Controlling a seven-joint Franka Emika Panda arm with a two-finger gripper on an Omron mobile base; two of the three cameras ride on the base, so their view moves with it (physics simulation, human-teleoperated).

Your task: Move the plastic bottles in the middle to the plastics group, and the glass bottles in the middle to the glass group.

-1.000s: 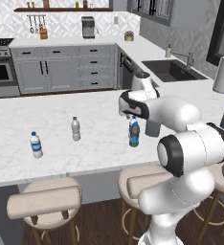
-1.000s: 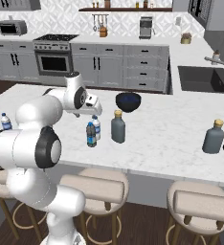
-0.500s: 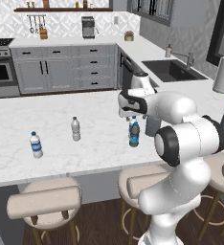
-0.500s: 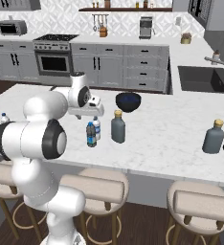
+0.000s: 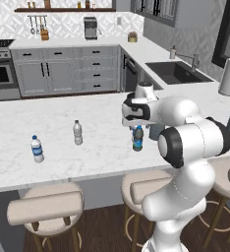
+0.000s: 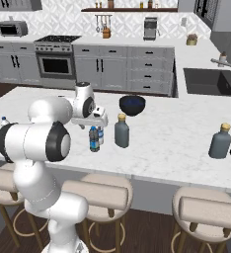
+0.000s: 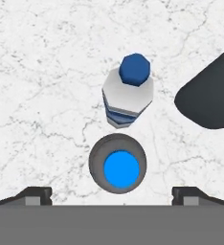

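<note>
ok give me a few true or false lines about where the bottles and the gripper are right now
1. The gripper is open, directly above the dark bottle. True.
2. The clear bottle with the blue cap lies on its side. False: it stands upright beside the dark bottle.
3. The grey-teal bottle stands on the counter near the blue bowl. True.
4. The gripper holds the dark bottle. False: its fingertips are spread wide of it.
5. Two small bottles stand apart on the counter's left part. True.
</note>
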